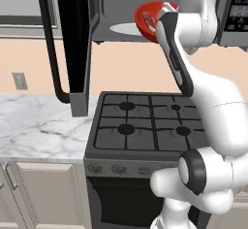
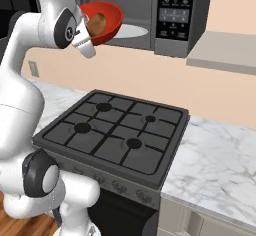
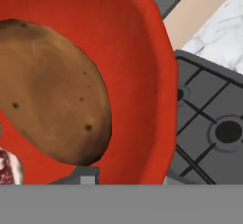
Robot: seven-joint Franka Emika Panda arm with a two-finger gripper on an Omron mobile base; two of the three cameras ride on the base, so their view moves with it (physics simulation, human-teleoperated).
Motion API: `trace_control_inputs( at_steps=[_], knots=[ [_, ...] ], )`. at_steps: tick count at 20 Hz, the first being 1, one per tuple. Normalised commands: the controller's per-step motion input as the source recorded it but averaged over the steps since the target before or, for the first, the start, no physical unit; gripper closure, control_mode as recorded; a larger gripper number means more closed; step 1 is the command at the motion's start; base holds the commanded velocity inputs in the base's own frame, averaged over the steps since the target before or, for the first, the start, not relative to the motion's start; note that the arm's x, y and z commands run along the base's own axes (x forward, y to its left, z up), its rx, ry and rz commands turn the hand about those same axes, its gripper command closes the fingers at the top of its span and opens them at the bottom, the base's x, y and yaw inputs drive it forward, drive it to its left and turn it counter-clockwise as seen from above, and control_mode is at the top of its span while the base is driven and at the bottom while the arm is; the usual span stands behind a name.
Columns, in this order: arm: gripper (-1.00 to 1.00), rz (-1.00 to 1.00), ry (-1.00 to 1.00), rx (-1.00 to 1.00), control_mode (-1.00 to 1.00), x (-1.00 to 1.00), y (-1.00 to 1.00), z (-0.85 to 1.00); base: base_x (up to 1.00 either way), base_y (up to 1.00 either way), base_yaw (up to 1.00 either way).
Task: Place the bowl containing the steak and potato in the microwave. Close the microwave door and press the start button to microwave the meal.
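At the microwave (image 2: 150, 15) mouth, the gripper (image 2: 86, 41) pinches the tilted red bowl (image 2: 106, 20) holding potato (image 3: 52, 95) and steak (image 3: 7, 168); next, level it onto the turntable plate (image 2: 131, 30).

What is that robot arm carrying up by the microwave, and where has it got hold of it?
The tool holds the red bowl by its near rim, tilted at the microwave opening, with the potato and steak inside.

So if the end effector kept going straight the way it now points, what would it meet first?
The red bowl it grips, with the potato inside. Past the rim, the stove probably lies next, though depth is unclear.
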Motion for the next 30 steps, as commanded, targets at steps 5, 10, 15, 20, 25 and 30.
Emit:
trace_control_inputs(
  at_steps=[5, 10, 15, 20, 25, 30],
  knots=[
    [1.00, 0.00, 0.05, 0.00, -1.00, 0.66, -0.07, 0.09, 0.00, 0.00, 0.00],
    [1.00, 0.00, 0.07, 0.00, -1.00, 0.60, -0.04, 0.15, 0.00, 0.00, 0.00],
    [1.00, 0.00, 0.06, 0.00, -1.00, 0.59, 0.00, 0.06, 0.00, 0.00, 0.00],
    [1.00, 0.00, 0.01, 0.00, -1.00, 0.65, 0.00, 0.00, 0.00, 0.00, 0.00],
    [1.00, 0.00, 0.00, 0.00, -1.00, 0.57, 0.00, -0.03, 0.00, 0.00, 0.00],
    [-1.00, 0.00, 0.00, 0.00, -1.00, 0.47, 0.00, -0.08, 0.00, 0.00, 0.00]
  ],
)
